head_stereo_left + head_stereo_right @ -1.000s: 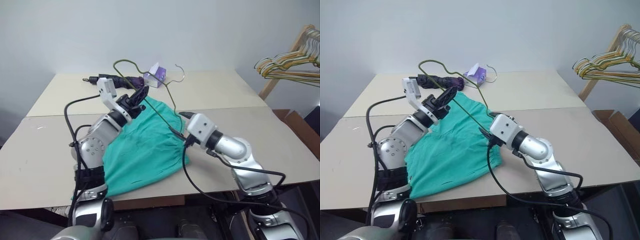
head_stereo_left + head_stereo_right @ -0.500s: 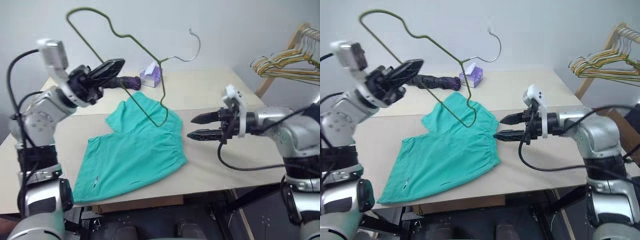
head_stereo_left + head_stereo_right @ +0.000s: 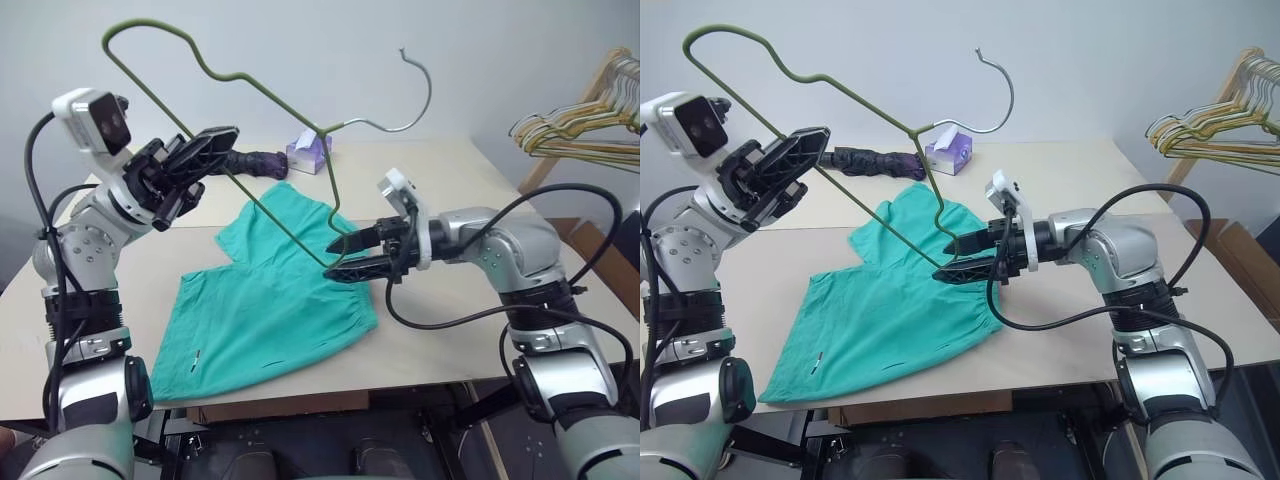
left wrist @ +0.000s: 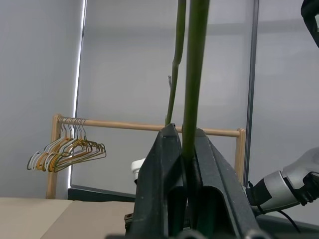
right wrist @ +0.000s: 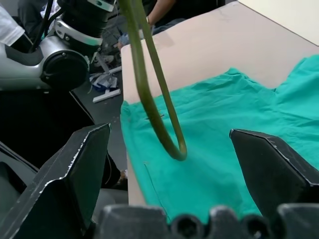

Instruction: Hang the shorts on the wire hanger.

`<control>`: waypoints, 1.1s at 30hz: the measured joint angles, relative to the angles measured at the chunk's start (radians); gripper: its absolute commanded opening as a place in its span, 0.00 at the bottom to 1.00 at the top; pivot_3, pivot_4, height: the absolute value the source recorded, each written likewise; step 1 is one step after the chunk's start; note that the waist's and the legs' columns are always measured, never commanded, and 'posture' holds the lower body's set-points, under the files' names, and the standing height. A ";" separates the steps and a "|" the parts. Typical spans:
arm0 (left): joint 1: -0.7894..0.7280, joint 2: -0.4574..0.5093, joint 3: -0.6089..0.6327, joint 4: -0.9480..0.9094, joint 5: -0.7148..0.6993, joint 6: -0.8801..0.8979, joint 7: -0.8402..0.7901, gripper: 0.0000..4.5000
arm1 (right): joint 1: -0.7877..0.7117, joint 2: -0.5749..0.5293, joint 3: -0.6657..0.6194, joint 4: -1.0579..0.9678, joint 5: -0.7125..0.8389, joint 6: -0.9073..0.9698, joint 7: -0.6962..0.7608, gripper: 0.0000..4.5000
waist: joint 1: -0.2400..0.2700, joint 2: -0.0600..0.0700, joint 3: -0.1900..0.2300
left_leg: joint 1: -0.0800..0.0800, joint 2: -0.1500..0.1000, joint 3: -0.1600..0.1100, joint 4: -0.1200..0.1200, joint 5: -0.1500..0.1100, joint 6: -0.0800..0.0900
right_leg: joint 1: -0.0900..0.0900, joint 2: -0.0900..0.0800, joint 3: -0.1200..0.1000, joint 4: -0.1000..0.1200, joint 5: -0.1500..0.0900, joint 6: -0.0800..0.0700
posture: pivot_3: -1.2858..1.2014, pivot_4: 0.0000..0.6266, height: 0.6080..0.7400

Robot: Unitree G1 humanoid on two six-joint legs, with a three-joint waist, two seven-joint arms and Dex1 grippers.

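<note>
The teal shorts (image 3: 270, 310) lie flat on the near table, waistband toward the right. My left gripper (image 3: 228, 138) is raised above the table's left side and shut on the wire hanger (image 4: 192, 74), gripping its long straight bar. The hanger hangs tilted in the air, hook up at the back. Its lower corner (image 5: 177, 152) dips down over the shorts near the waistband. My right gripper (image 3: 332, 258) points left with its fingers open. That corner lies between the fingers, apart from both.
A purple tissue box (image 3: 308, 152) and a dark folded umbrella (image 3: 250, 160) lie on the far table (image 3: 450, 180). A bunch of yellow and grey hangers (image 3: 580, 125) hangs on a wooden rack at the far right.
My left gripper lifted the hanger off the shorts, up and to the left. My right gripper opened, swung out to the right, then came back left to the hanger's lower corner.
</note>
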 measured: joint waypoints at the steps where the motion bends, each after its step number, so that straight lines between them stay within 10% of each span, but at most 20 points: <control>1: 0.000 0.000 0.000 0.000 0.000 0.000 0.000 0.00 | -0.001 0.003 0.000 0.005 0.000 0.000 -0.006 0.99 | 0.000 0.000 0.000 | 0.000 0.000 0.000 0.000 0.000 0.000 | 0.000 0.000 0.000 0.000 0.000 0.000 | 0.53 0.00 1.00; 10: 0.000 -0.003 0.001 0.000 0.006 -0.021 0.018 0.00 | -0.004 0.022 -0.003 0.006 0.001 0.000 -0.032 0.99 | 0.000 0.000 0.000 | 0.000 0.000 0.000 0.000 0.000 0.000 | 0.000 0.000 0.000 0.000 0.000 0.000 | 0.53 0.00 1.00; 24: 0.000 -0.025 0.014 0.013 0.021 -0.047 0.041 0.00 | -0.005 0.042 0.001 0.021 -0.028 -0.040 -0.039 0.02 | -0.001 0.000 0.000 | 0.000 0.000 0.000 0.000 0.000 0.000 | 0.000 0.000 0.000 0.000 0.000 0.000 | 0.53 0.00 1.00; 30: 0.000 -0.031 0.025 0.035 0.026 -0.060 0.048 0.00 | -0.010 0.059 0.006 0.032 -0.039 -0.053 -0.030 0.01 | -0.003 0.000 0.000 | 0.000 0.000 0.000 0.000 0.000 0.000 | 0.000 0.000 0.000 0.000 0.000 0.000 | 0.53 0.00 1.00; 33: 0.000 -0.031 0.017 0.036 0.051 -0.061 0.078 0.18 | -0.010 0.062 0.005 0.035 -0.039 -0.053 -0.030 0.00 | -0.003 0.000 0.000 | 0.000 0.000 0.000 0.000 0.000 0.000 | 0.000 0.000 0.000 0.000 0.000 0.000 | 0.53 0.00 1.00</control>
